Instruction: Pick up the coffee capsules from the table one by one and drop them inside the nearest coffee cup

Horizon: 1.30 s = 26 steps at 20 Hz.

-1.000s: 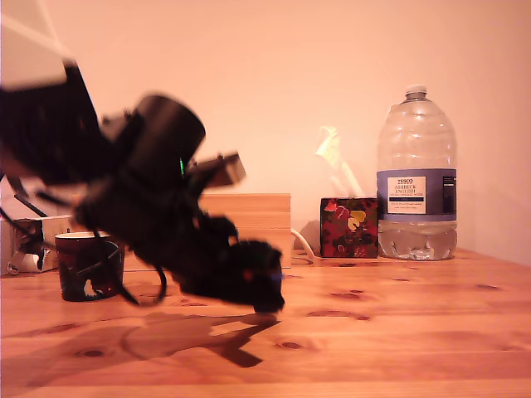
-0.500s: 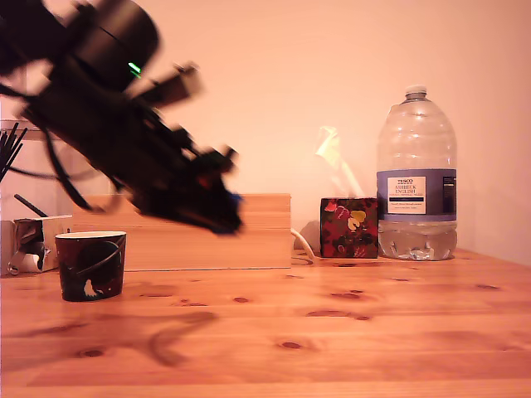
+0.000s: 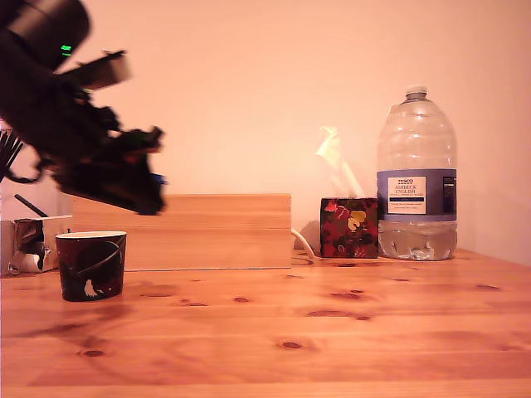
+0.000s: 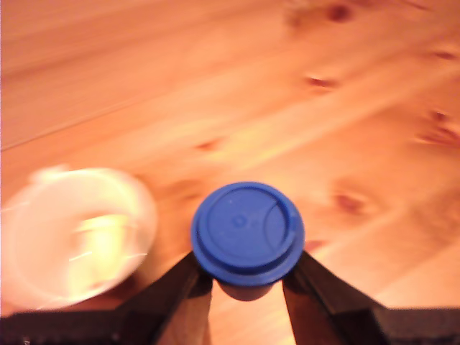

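- One cup (image 3: 91,264) stood on the table (image 3: 332,332) at the exterior view's left. In the wrist view its pale inside (image 4: 72,233) was too blurred for me to tell what it held.
- One gripper (image 3: 148,189), mine, hung in the air just above the cup and slightly to its right. Its fingers (image 4: 176,295) were closed on the one blue capsule (image 4: 247,233), pinched below its wide rim.
- One wooden box (image 3: 207,232).
- One tissue box (image 3: 348,226), a tissue sticking out.
- One water bottle (image 3: 416,178), water low in it.
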Available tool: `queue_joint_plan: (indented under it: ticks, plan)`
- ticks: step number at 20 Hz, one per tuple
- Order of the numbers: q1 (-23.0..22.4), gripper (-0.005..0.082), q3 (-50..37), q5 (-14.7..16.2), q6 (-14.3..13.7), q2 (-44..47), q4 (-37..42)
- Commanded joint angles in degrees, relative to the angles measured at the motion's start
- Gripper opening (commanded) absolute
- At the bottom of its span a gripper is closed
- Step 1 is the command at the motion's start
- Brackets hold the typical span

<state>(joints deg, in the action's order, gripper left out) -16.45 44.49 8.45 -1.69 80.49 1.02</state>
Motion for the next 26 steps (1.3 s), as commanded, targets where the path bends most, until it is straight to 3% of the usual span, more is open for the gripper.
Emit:
queue_joint_plan:
  ticks: [1, 8, 16, 26]
  plan:
    - [1.7, 0.0145, -0.5, -0.1, -0.3, -1.8, -1.2]
    - [8.9, 0.0145, -0.5, 0.1, -0.3, -4.9, -4.8]
    - [9.2, 0.0145, 0.8, 0.4, -0.2, -3.8, -2.4]
    - [9.2, 0.0145, 23.0, 0.5, -0.2, 13.0, -23.5]
